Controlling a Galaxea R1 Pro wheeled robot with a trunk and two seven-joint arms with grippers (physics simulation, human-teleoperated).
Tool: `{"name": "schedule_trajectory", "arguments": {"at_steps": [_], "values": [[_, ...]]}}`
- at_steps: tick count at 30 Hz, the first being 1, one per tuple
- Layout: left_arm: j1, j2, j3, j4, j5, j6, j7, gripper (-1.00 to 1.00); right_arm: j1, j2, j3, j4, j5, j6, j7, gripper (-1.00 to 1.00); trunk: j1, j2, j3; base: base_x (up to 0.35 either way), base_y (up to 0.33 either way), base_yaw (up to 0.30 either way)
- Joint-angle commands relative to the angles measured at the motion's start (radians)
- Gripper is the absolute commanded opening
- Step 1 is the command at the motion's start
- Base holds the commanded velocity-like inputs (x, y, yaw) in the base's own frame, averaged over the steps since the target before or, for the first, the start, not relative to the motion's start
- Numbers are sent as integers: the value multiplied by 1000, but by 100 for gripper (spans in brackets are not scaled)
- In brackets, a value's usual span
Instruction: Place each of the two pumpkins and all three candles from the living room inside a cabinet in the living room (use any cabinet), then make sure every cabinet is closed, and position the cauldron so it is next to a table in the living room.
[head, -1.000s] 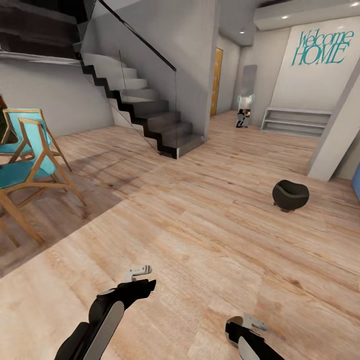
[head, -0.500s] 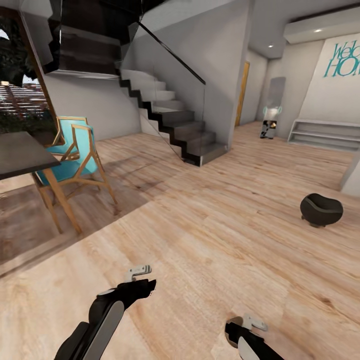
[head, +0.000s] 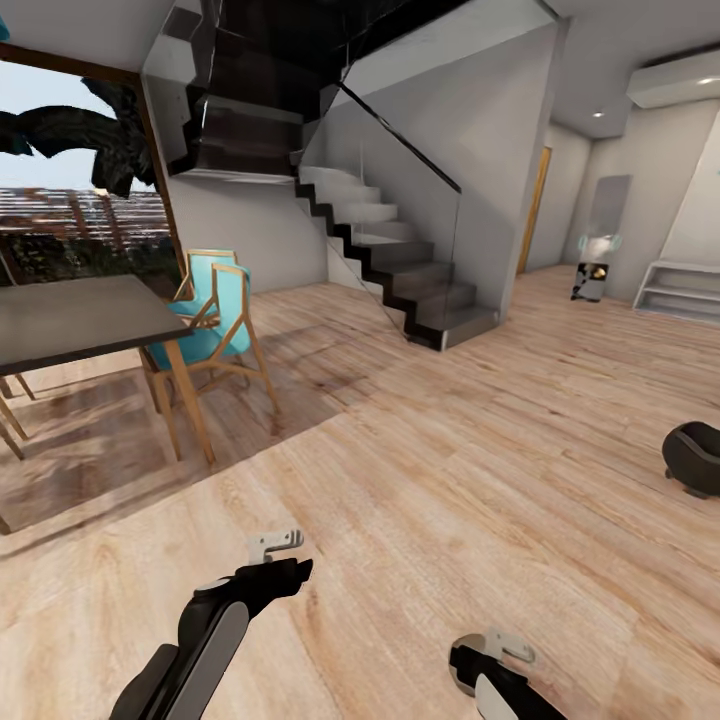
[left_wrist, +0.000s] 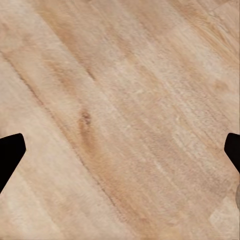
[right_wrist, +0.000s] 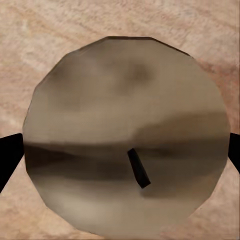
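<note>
Gripping a stubby beige-tan candle (right_wrist: 127, 135), its dark wick facing the wrist camera, the right gripper (head: 490, 655) is pinched on it low over the light wood plank floor (head: 450, 480). The left gripper (head: 275, 548) hangs spread and empty above the boards. Farther out, the round black cauldron (head: 695, 455) sits on the floor at the head view's right edge, with a dark table (head: 80, 320), a teal chair (head: 215, 310) and a staircase (head: 400, 270) beyond. Against a second ago the whole view has swung leftward, so I judge the robot is turning in transit, candle aboard, cabinet not yet found.
</note>
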Motion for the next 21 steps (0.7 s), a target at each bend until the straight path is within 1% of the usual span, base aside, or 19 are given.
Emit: {"name": "schedule_trajectory", "arguments": {"at_steps": [1, 21], "values": [[-1, 1, -2, -1, 9, 1, 10, 100, 0, -1, 9, -3, -5, 6, -8, -100, -1, 0, 2, -1, 1, 274], [0, 0, -3, 1, 6, 0, 16, 100, 0, -2, 8, 1, -5, 6, -8, -100, -10, 5, 69, 0, 0, 274]]}}
